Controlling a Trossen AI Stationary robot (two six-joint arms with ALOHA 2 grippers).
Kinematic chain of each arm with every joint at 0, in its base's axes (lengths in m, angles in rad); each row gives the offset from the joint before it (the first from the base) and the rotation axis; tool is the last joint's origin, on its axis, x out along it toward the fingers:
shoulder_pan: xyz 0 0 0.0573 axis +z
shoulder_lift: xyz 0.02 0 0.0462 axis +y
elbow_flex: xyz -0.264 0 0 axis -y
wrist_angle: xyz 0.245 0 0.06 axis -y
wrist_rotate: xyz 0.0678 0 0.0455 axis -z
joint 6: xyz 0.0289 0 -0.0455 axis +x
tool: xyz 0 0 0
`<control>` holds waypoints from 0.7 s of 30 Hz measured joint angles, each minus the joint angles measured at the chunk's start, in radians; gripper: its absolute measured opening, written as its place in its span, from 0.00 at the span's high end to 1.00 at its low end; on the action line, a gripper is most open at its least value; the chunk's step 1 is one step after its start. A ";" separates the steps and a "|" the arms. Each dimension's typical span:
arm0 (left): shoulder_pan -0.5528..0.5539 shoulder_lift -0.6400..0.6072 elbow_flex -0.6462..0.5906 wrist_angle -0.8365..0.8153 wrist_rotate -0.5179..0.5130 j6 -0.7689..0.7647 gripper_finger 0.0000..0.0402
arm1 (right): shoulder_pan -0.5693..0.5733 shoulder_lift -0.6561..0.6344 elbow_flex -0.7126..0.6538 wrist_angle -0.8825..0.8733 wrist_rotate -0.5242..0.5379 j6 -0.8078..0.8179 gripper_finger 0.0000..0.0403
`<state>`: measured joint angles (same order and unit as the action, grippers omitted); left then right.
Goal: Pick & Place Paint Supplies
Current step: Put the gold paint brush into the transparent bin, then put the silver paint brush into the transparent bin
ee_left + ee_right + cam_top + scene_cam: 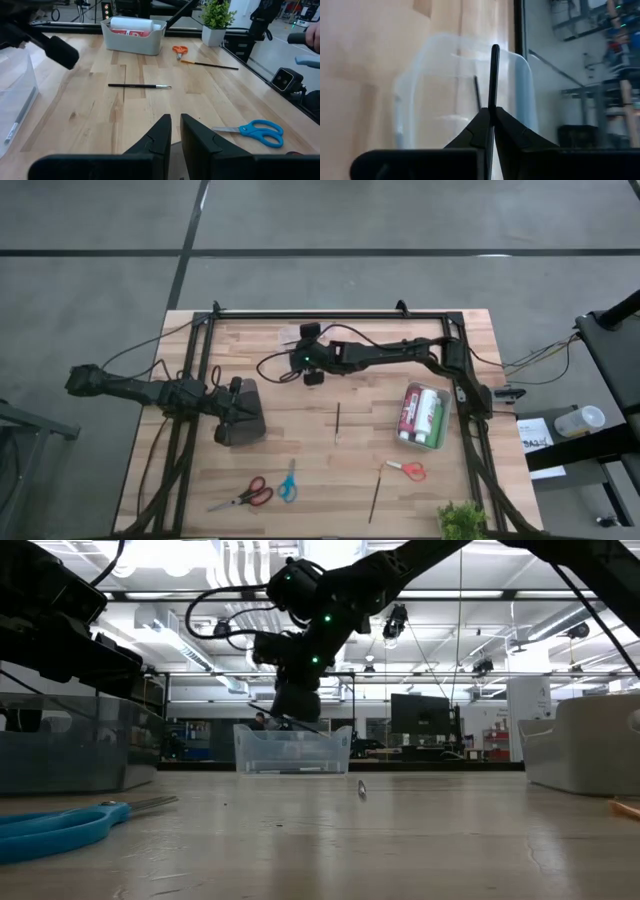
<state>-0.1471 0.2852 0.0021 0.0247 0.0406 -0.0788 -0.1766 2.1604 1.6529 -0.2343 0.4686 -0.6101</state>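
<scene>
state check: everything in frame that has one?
Right pincer: shut on brush, above clear bin.
Left pincer: slightly open, empty.
Middle brush: lying flat, loose.
Bottles: lying in grey bin.
Blue scissors: closed.
</scene>
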 joint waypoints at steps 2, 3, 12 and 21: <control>0.000 0.000 0.000 0.000 0.000 0.000 0.87 | -0.008 0.000 0.005 -0.003 -0.042 0.041 0.96; 0.000 0.000 0.000 0.000 0.000 0.000 0.87 | -0.015 0.000 0.006 -0.002 -0.066 0.063 0.95; 0.000 0.001 0.000 0.000 0.000 0.000 0.87 | -0.035 0.000 0.007 -0.003 -0.156 0.139 0.77; 0.000 0.001 0.000 0.000 0.000 0.000 0.87 | -0.010 -0.009 0.028 -0.049 -0.148 0.139 0.76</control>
<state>-0.1471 0.2859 0.0017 0.0246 0.0410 -0.0788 -0.1871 2.1515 1.6807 -0.2832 0.3204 -0.4714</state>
